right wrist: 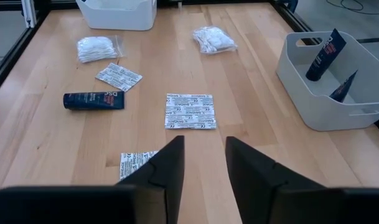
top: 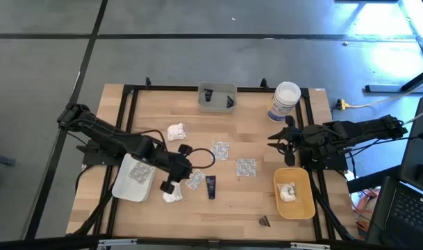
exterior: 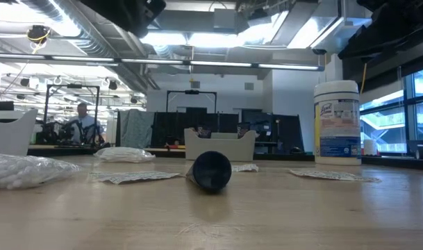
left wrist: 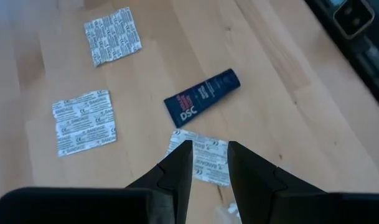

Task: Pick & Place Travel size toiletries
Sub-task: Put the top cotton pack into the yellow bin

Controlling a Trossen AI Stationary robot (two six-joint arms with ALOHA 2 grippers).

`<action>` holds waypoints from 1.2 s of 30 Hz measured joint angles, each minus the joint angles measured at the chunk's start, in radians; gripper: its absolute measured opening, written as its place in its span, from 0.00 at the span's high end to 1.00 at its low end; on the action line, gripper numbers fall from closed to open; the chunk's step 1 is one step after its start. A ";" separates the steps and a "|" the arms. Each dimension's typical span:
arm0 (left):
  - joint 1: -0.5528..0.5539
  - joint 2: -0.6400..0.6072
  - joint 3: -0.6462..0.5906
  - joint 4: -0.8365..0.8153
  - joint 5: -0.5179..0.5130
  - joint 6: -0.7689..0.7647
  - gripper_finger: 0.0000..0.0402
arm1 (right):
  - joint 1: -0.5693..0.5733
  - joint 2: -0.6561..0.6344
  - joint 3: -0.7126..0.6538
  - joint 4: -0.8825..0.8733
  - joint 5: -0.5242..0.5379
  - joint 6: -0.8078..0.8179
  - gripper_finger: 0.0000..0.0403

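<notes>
Partly hidden blister packet (left wrist: 205, 163) under left gripper (left wrist: 209, 163), jaws parted, empty

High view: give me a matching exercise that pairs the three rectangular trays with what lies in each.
Trays:
1. grey plastic tray
2. yellow plastic tray
3. white plastic tray

Contents:
a. silvery square blister packet
b. dark blue tube
c. lumpy white puffy bundle

Pairs: 1-b, 2-c, 3-a.
</notes>
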 joint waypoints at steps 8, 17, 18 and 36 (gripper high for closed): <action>-0.031 0.052 0.000 -0.020 -0.002 0.025 0.76 | 0.000 0.000 0.000 0.000 0.000 0.000 0.66; -0.061 0.170 0.000 -0.013 0.015 0.025 0.76 | 0.000 0.000 0.000 0.000 0.000 0.000 0.62; -0.067 0.178 0.000 -0.016 0.016 0.025 0.76 | 0.000 0.000 0.000 0.000 0.000 0.000 0.62; -0.124 0.217 0.000 -0.069 0.062 -0.056 0.56 | 0.000 0.000 0.000 0.000 0.000 0.000 0.57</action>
